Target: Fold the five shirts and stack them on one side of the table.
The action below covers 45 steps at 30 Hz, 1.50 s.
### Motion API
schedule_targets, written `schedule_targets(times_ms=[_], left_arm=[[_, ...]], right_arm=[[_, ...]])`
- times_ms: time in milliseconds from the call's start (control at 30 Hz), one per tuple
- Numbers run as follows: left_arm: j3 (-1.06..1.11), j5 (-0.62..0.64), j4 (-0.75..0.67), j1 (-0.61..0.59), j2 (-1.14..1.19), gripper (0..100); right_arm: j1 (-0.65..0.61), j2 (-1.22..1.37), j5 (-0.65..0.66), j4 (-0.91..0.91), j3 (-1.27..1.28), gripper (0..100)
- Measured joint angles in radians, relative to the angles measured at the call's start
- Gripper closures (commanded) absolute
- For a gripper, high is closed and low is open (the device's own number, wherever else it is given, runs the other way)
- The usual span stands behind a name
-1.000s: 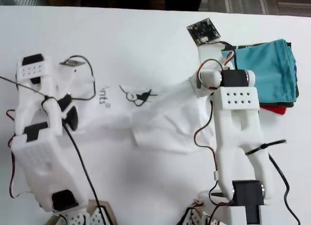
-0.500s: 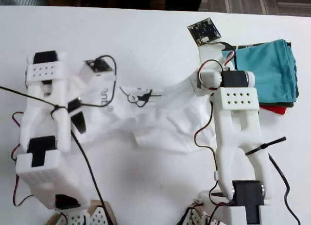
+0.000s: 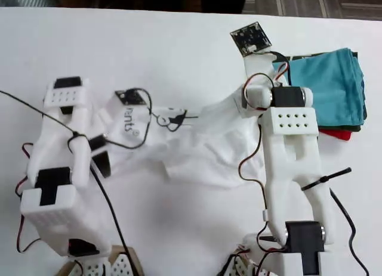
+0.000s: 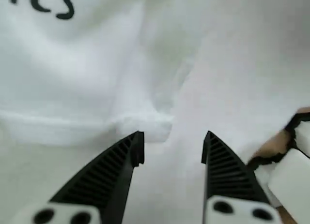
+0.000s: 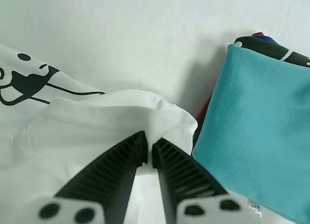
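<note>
The step in hand looks like folding the white shirt [image 3: 197, 151]. It lies crumpled on the counter [image 3: 179, 43] just beside the folded stack [image 3: 331, 85], which has a teal layer on top and red beneath. The right claw [image 5: 149, 154] is clamped on a raised fold of the shirt at the end next to the stack. The left claw [image 4: 172, 146] stands apart, holding nothing, over a hem at the shirt's end farthest from the stack.

The next move probably calls for the left claw to drop and close on that hem, so both ends can be lifted and drawn flat before the fold.

Room is tight by the stack, where the pinched fold sits close against the teal edge and a careless tug could disturb the pile. Bare counter opens away from the stack, so stretching that way seems safer.
</note>
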Motion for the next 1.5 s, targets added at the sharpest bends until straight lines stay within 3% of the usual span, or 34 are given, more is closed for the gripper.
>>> schedule_targets(times_ms=[367, 667, 767, 867, 1200, 1500], left_arm=[[0.189, 0.160, -0.325, 0.002, -0.002, 76], [0.212, 0.172, -0.379, -0.006, 0.018, 76], [0.135, 0.169, -0.321, -0.012, 0.089, 83], [0.043, 0.109, -0.230, -0.012, 0.163, 99], [-0.157, 0.130, -0.057, -0.012, 0.284, 97], [-0.339, 0.161, 0.166, -0.020, 0.057, 97]], right_arm=[[0.000, 0.000, 0.000, 0.000, 0.000, 97.8], [0.000, 0.000, 0.000, 0.000, 0.000, 97.8], [0.000, 0.000, 0.000, 0.000, 0.000, 97.8], [0.000, 0.000, 0.000, 0.003, 0.000, 97.8], [0.000, 0.000, 0.000, 0.006, 0.000, 97.8], [0.000, -0.178, 0.000, -0.052, 0.005, 97.8]])
